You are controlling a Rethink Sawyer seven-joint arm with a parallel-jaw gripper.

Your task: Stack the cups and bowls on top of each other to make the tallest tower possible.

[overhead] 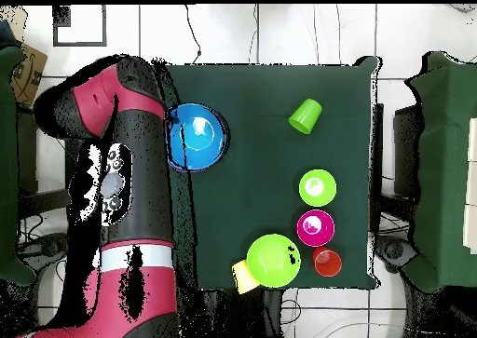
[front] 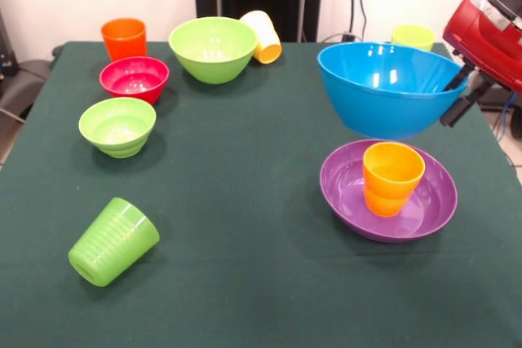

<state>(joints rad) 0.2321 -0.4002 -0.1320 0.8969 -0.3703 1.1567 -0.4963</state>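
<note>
Gripper [front: 457, 95] was clamped on blue bowl [front: 383, 87] rim | bowl was held raised above orange-yellow cup [front: 392, 177] in purple bowl [front: 436, 201] | stacking judged intended.

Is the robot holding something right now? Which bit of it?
Yes. The pincer grips the big blue bowl by its rim, lifted above the purple bowl.

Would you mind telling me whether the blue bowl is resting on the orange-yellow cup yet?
Apart. The front view shows the blue bowl held up by the end effector, with the purple bowl's rim visible between its underside and the orange-yellow cup.
</note>
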